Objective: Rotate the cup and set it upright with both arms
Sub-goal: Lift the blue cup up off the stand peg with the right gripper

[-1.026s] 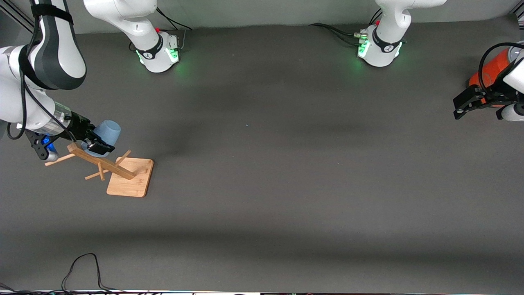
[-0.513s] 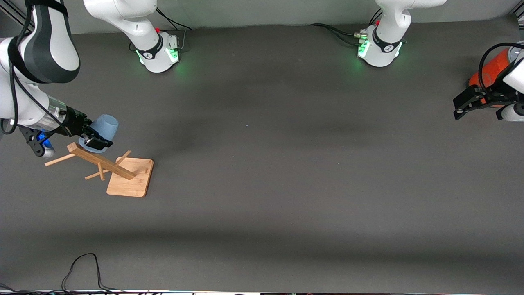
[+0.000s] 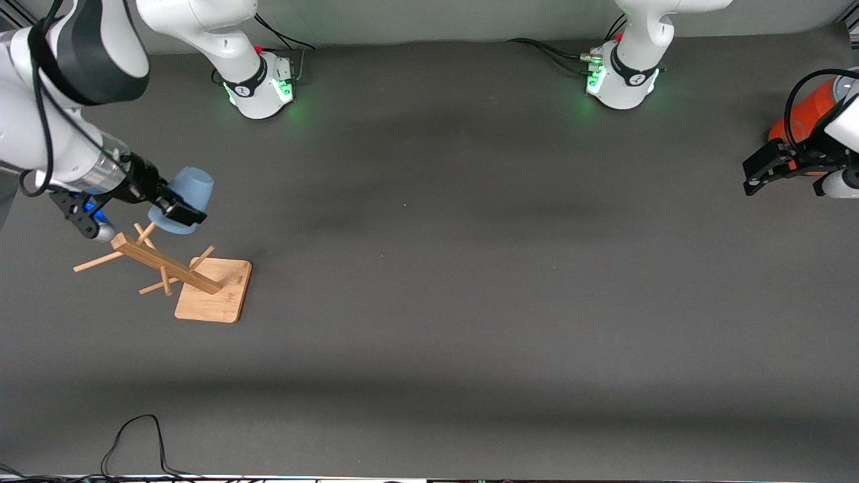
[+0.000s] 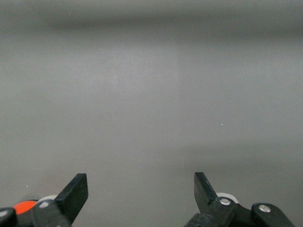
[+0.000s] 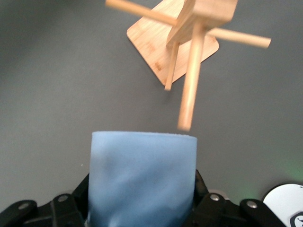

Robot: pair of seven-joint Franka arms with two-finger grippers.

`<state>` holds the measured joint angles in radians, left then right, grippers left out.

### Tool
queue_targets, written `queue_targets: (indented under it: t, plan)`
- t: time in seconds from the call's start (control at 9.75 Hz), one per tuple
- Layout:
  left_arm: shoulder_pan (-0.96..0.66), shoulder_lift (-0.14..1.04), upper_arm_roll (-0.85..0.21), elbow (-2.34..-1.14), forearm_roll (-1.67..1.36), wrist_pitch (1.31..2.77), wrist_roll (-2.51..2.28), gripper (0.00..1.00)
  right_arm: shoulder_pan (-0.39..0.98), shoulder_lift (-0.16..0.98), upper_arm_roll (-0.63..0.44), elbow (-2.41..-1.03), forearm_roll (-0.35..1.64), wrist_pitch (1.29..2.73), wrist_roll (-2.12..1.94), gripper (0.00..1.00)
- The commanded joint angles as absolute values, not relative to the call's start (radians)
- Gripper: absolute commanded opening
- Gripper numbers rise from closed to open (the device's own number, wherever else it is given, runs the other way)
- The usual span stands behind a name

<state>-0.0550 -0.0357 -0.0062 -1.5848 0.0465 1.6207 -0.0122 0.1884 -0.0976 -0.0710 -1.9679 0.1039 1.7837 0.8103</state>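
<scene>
Nearest the front camera, toward my right arm's end of the dark grey matte surface [image 3: 470,322], stands a wooden rack [image 3: 191,282]: a flat, rounded-corner bamboo base, a square post and thin round pegs jutting out at angles. Just above its topmost pegs, clear of them, my right pincer [image 3: 176,208] hangs in the air clamped on the cup [image 3: 184,198]. The cup is a smooth, matte, pale-blue tapered tumbler, tilted, its wide rim down toward the rack and its narrower closed bottom pointing up and away from my wrist. My black fingers press its wall from both sides near the rim. At my left arm's end of the surface, my left pincer [image 3: 782,168] waits, spread apart, in front of an orange cylinder [image 3: 809,111].
</scene>
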Motion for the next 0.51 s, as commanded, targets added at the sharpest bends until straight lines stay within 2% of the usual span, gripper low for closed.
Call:
queue_targets:
  t: [0.0, 0.41]
  plan:
    - [-0.055, -0.026, -0.009, -1.560, 0.058, 1.618, -0.012, 1.00, 0.289, -0.135, -0.077, -1.967, 0.114, 1.758, 0.857, 0.66]
    - [-0.057, -0.025, -0.008, -1.551, 0.060, 1.618, -0.012, 1.00, 0.547, -0.092, -0.075, -1.937, 0.101, 1.845, 1.182, 0.62]
